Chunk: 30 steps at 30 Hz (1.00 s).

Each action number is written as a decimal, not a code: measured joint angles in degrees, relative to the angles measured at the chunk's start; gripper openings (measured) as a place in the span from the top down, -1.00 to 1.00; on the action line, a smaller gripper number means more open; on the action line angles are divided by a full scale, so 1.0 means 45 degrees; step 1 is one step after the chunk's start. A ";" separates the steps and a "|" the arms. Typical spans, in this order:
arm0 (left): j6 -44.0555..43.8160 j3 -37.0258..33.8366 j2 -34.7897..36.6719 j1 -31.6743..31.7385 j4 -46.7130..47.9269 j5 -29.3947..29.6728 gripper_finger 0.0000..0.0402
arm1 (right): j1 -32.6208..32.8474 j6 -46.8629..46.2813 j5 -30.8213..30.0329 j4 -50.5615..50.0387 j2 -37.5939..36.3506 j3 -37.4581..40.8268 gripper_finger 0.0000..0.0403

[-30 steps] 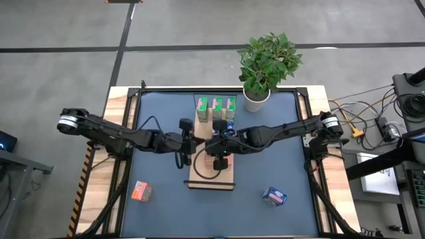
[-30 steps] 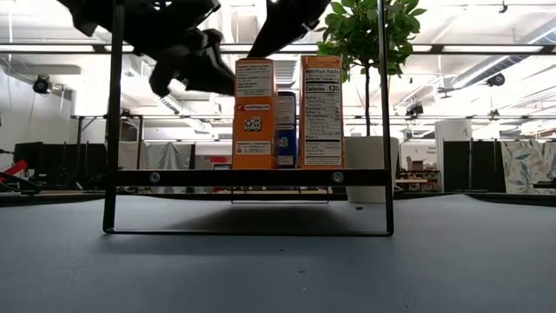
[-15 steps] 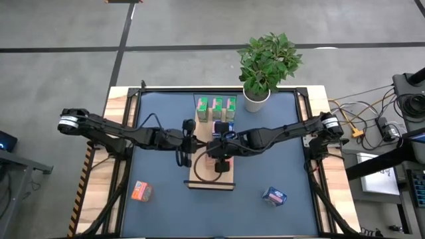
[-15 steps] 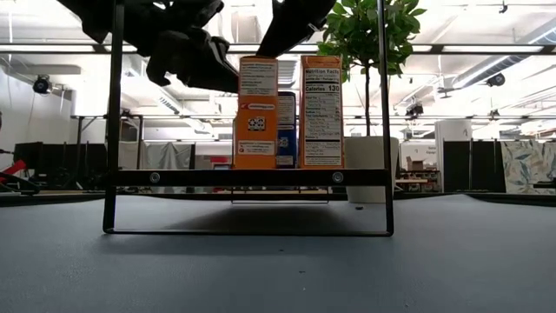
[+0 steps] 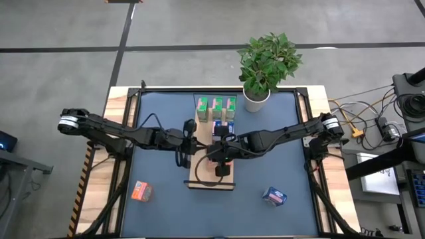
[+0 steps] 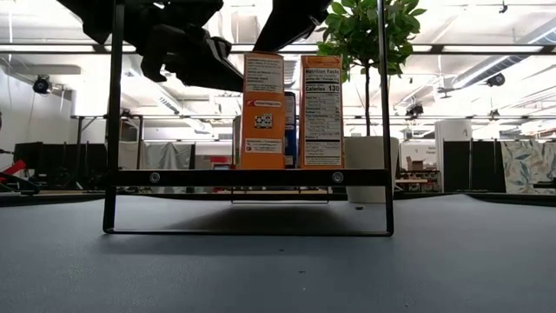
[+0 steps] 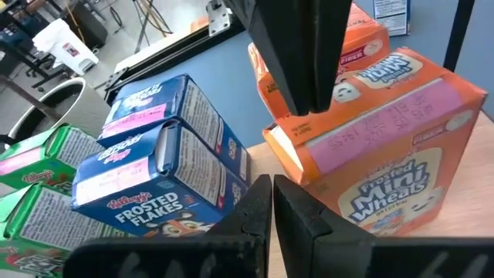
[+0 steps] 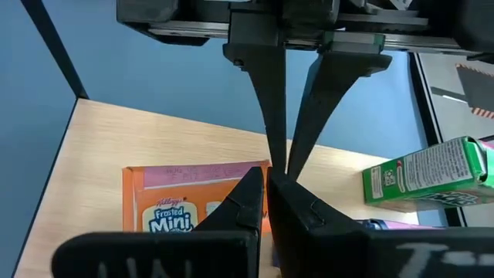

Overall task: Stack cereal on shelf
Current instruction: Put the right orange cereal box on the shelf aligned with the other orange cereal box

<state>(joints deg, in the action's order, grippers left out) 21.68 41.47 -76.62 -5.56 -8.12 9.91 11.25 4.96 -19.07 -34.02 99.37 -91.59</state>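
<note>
Closest to the front edge of the tabletop (image 5: 159, 212) there are two stragglers lying loose: one orange box (image 5: 140, 191) on the left arm's side and one blue box (image 5: 274, 195) on the right arm's side. Both are well apart from the shelf (image 5: 202, 180), which runs front to back down the middle.

A bit further in, both arms meet over the shelf. Two orange cereal boxes (image 7: 386, 147) stand upright side by side there. The left gripper (image 7: 266, 185) is closed with nothing between its fingers, tips right at the nearer orange box. The right gripper (image 8: 266, 181) is pinched closed and empty too, sitting just above that same box. The two sets of fingertips nearly touch.

Behind them are two blue boxes (image 7: 162, 162), then three green ones (image 5: 216, 105) at the far end, with a potted plant (image 5: 265, 63) beyond.

My guess is they're nudging the orange box into line, not carrying it. What worries me:
- These are tall, narrow boxes, so a push high up could tip one over and domino its neighbour or the blues.
- The grippers are so close that a small overshoot could knock them together.
- A sideways shove could slide the box off the shelf's long edge.
</note>
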 joint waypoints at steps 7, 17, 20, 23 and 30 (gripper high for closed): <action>0.0377 -0.0029 0.1111 -0.0514 0.1581 0.2944 1.00 | 0.0000 0.0150 0.0000 0.0006 0.0000 0.0000 0.95; -0.0405 -0.0702 0.1708 -0.0724 0.1088 -0.0596 1.00 | 0.0000 0.0324 0.0000 0.0107 0.0000 0.0000 0.95; -0.0600 -0.1018 0.1161 -0.0709 -0.0252 -0.0617 1.00 | 0.0030 0.0231 0.0000 0.0101 0.0000 0.0000 0.95; -0.0604 -0.1078 0.0618 -0.0709 -0.0718 -0.0482 1.00 | 0.0058 0.0226 0.0000 0.0098 0.0000 0.0000 0.95; -0.0496 -0.0634 -0.0608 -0.0709 -0.1068 0.0297 1.00 | 0.0058 0.0128 0.0000 0.0122 0.0005 0.0000 0.95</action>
<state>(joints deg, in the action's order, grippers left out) 19.45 38.62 -79.36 -8.75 -12.93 11.25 11.51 5.54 -19.07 -33.47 99.39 -91.59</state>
